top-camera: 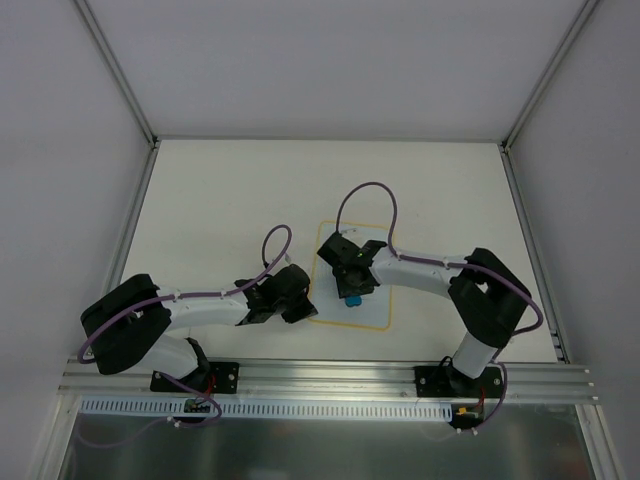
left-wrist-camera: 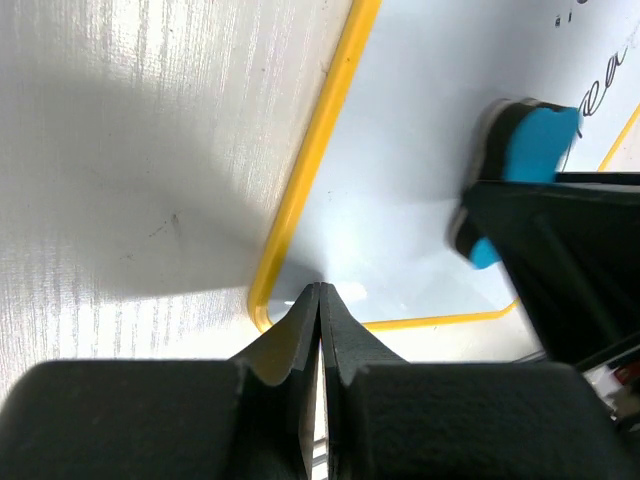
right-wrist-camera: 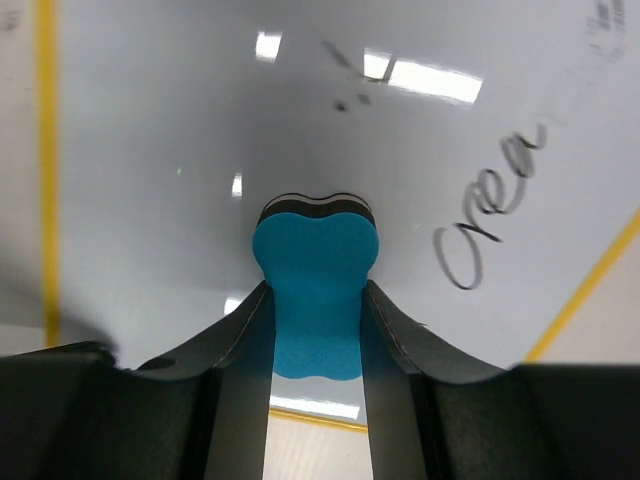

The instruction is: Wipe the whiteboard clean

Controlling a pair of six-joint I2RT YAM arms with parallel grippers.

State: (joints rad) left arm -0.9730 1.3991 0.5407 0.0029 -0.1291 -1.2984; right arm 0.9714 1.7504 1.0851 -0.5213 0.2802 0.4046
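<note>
**Trainee:** Panel A, top view. Where is the board?

**Operator:** I see the whiteboard point(top-camera: 374, 310) lying flat on the table point(top-camera: 220, 190), just toward 6 o'clock from the table's middle. My right gripper point(top-camera: 352, 292) reaches in from 3 o'clock and hangs over the board's near half, with a blue eraser point(top-camera: 353, 299) at its tip. My left gripper point(top-camera: 306, 311) sits at the board's 7 o'clock corner.

**Trainee:** Panel B, left wrist?

**Operator:** The left gripper point(left-wrist-camera: 318, 290) has its fingers pressed together with nothing between them. The tips are just inside the rounded corner of the yellow rim point(left-wrist-camera: 300, 180). I cannot tell whether they touch the whiteboard point(left-wrist-camera: 420, 150). Toward 2 o'clock is the eraser point(left-wrist-camera: 535, 135), with the dark body of the right gripper point(left-wrist-camera: 560, 250) beneath it. A scrap of dark handwriting point(left-wrist-camera: 600, 95) runs off the frame beyond.

**Trainee:** Panel C, right wrist?

**Operator:** The right gripper point(right-wrist-camera: 315, 300) has its fingers clamped on the two sides of the eraser point(right-wrist-camera: 315, 250), whose dark-and-white layered end points at the whiteboard point(right-wrist-camera: 150, 150). I cannot confirm contact. The cursive handwriting point(right-wrist-camera: 490, 210) lies at 2 o'clock, apart from the eraser, and a few dark specks point(right-wrist-camera: 342, 102) lie toward 12 o'clock. The yellow rim point(right-wrist-camera: 45, 150) runs down the 9 o'clock side and crosses the 4 o'clock corner.
</note>
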